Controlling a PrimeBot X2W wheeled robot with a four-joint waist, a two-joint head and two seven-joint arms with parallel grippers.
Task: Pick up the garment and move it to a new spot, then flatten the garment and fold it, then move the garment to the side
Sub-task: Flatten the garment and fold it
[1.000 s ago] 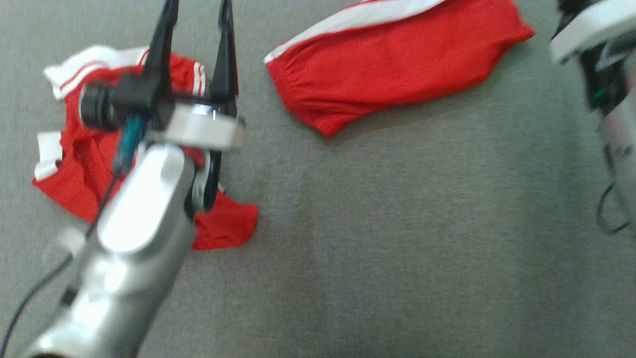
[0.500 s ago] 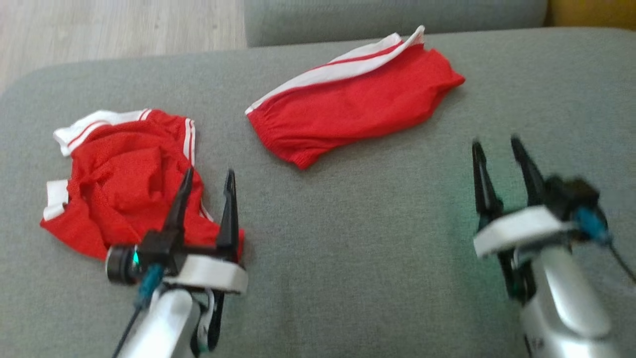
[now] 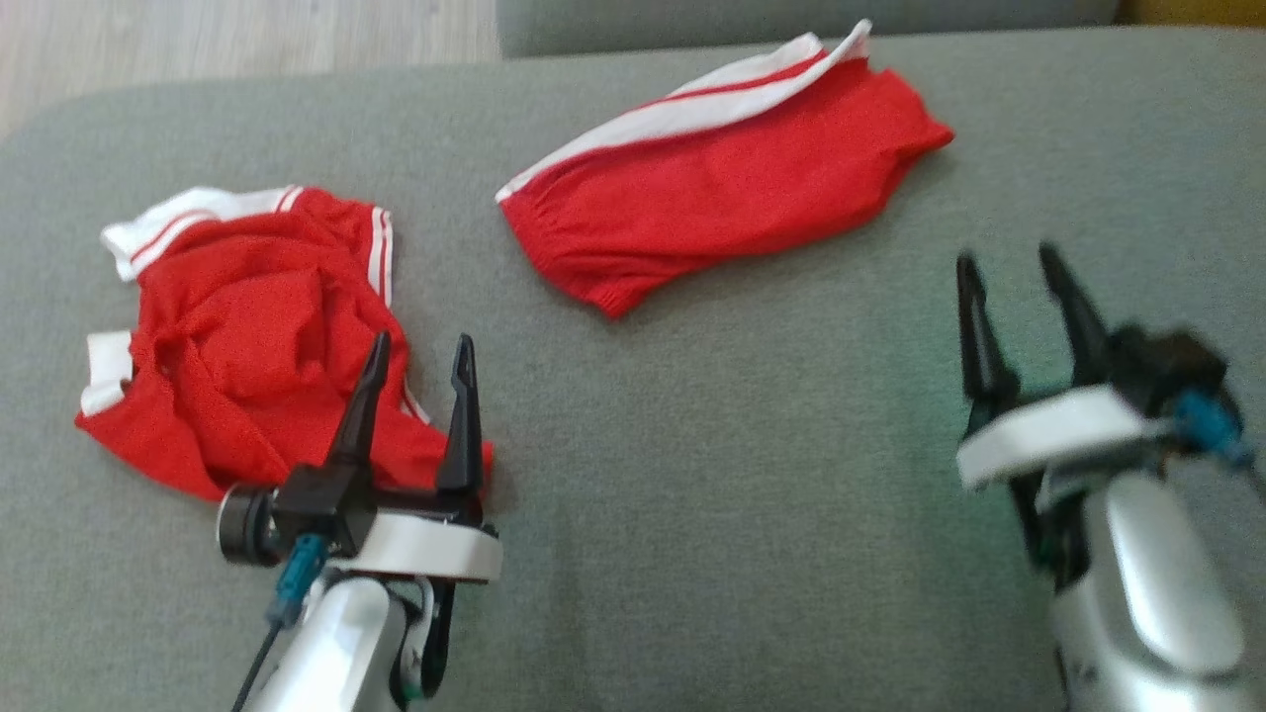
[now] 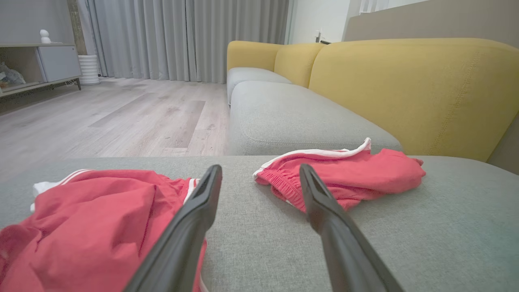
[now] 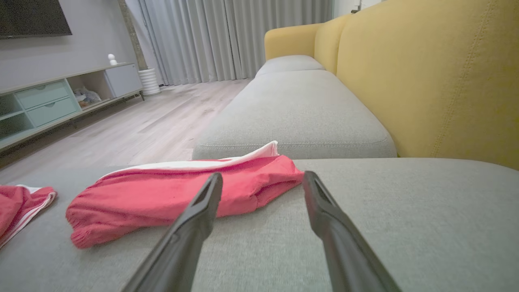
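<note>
From the head view, the grey sofa seat (image 3: 742, 494) is stretching across in front of the robot, with a strip of wooden floor (image 3: 198, 40) showing beyond its far left corner. A crumpled red garment (image 3: 247, 336) with white stripes is lying bunched up on the left part of the seat. A folded red garment (image 3: 712, 208) with a white band is lying flatter, further back and near the middle, well apart from the first. The left tool (image 3: 421, 343) is hanging at the near right edge of the crumpled garment with its two dark fingers spread apart and nothing between them. The right tool (image 3: 1007, 255) is sitting over bare cushion on the right, its fingers also apart and holding nothing.

In the left wrist view, the left tool (image 4: 260, 168) is pointing low along the seat with its fingers wide. The crumpled red garment (image 4: 89, 219) is lying under and beside the left-hand finger, and the folded red garment (image 4: 365, 174) is lying ahead, just past the other fingertip. A yellow sofa back (image 4: 405, 89) is rising on the right, and grey curtains (image 4: 182, 36) are hanging across the room.

In the right wrist view, the right tool (image 5: 262, 175) is aiming with parted fingers at the near end of the folded red garment (image 5: 162, 198). An edge of the crumpled red garment (image 5: 16, 207) is peeking in at the far left.
</note>
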